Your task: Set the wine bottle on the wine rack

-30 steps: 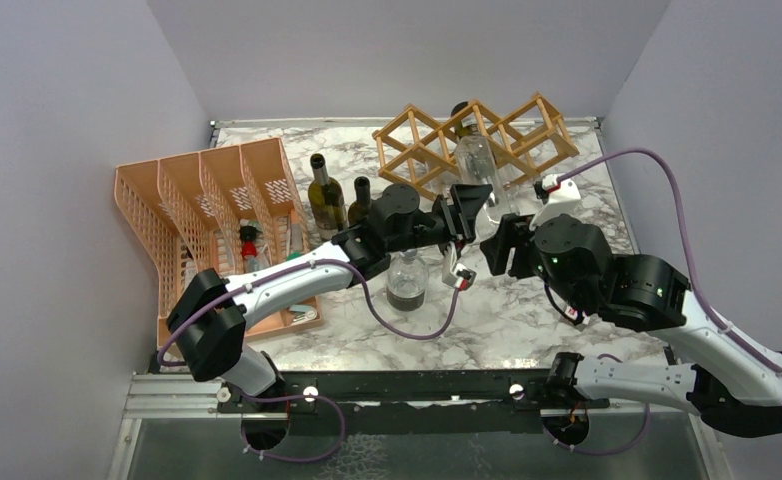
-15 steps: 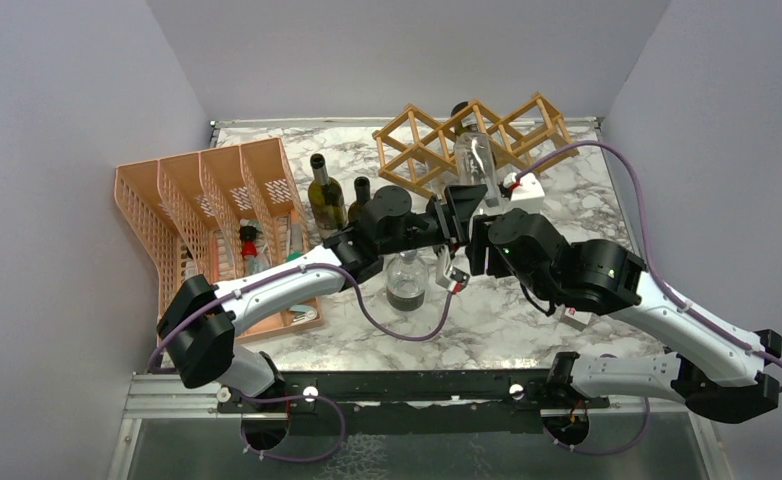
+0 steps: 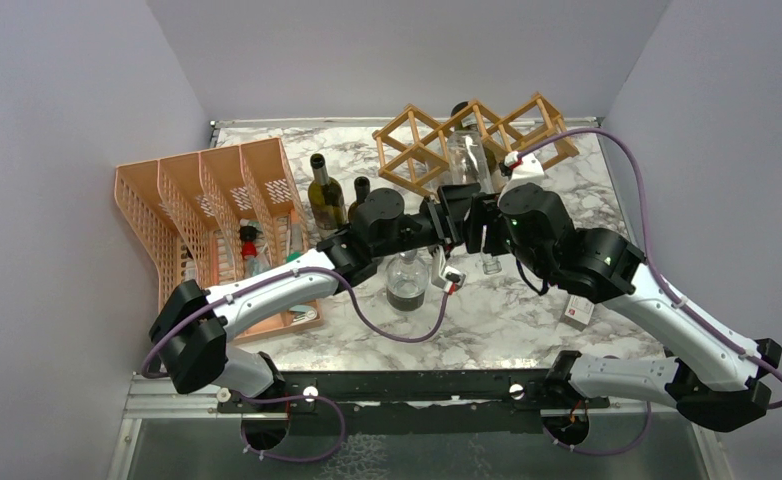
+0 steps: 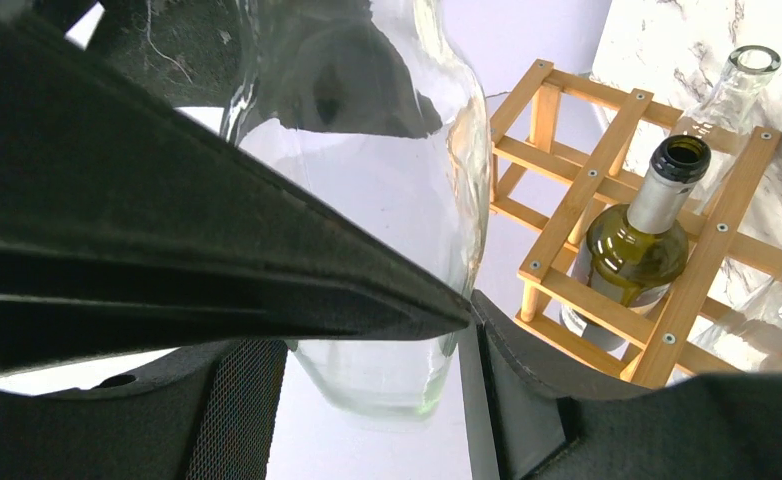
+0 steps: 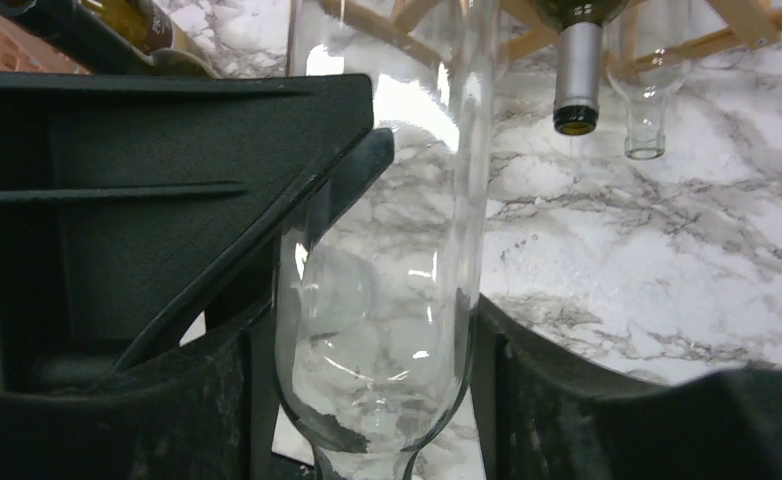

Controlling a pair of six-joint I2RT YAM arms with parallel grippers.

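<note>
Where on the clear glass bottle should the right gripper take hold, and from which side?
On the straight cylindrical body of the clear glass bottle, across its width, from the side opposite the left gripper, which clamps it. Parallel walls give a steady seat; the neck end tapers.

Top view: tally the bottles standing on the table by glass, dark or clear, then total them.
Dark: 2, the tall bottle and the shorter bottle beside it.
Clear: 1, the round bottle partly under the left arm.
Total: 3

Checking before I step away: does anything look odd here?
Only this: the left gripper clamps the clear bottle before the rack while the right gripper straddles the same bottle. Nothing looks spilled or broken.
</note>
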